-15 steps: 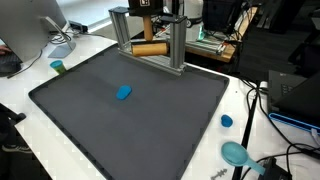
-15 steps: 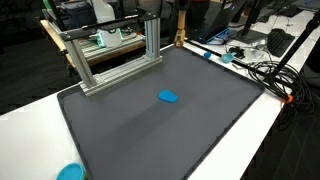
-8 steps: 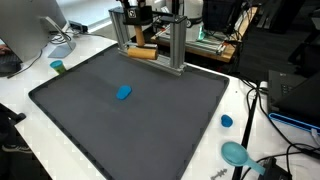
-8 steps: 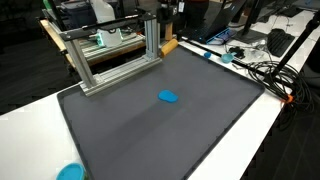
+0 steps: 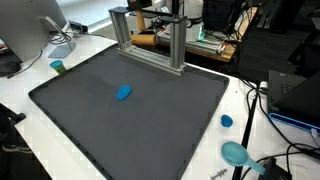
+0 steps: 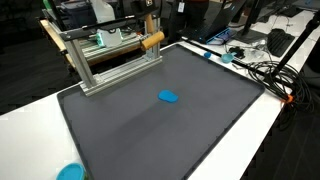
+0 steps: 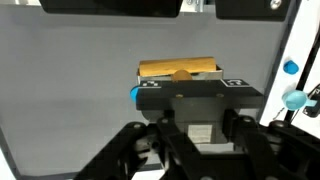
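Fingers [image 7: 150, 92] pinching wooden cylinder [image 6: 152, 41], upper middle of frame. Cylinder sitting about as high as second ago, now reaching top bar of metal frame [image 6: 120, 73]. Sideways motion continuing, grip holding.

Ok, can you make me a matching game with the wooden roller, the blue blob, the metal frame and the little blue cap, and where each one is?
1 wooden roller
2 blue blob
3 metal frame
4 little blue cap

A on the white table
B in the gripper
C standing at the edge of the dark mat
D lying out on the dark mat

Pairs: 1-B, 2-D, 3-C, 4-A
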Controlling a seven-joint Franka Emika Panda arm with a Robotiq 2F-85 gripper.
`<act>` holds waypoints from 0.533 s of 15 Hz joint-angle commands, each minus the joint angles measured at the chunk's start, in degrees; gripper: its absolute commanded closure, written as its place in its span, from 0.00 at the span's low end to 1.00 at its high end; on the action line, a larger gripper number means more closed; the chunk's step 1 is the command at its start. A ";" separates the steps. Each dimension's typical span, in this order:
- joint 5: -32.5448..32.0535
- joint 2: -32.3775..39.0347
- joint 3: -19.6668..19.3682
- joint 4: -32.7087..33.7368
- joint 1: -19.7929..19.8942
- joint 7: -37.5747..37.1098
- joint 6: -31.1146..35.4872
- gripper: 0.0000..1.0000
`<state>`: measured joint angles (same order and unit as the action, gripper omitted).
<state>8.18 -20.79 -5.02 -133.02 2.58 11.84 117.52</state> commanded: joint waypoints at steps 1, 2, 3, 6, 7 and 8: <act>-3.40 -7.69 3.18 -6.15 -0.85 -3.90 1.39 0.79; -5.39 -9.02 4.77 -6.74 -0.86 -5.94 0.60 0.79; -7.03 -9.93 5.91 -7.17 -0.99 -7.18 0.14 0.79; -10.90 -10.84 8.62 -7.33 -1.54 -10.94 -1.98 0.79; -11.54 -11.04 9.00 -7.45 -1.54 -11.95 -2.70 0.79; -11.69 -11.08 9.11 -7.44 -1.84 -12.28 -3.56 0.79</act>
<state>-1.33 -29.60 3.59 -139.69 1.32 1.99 116.11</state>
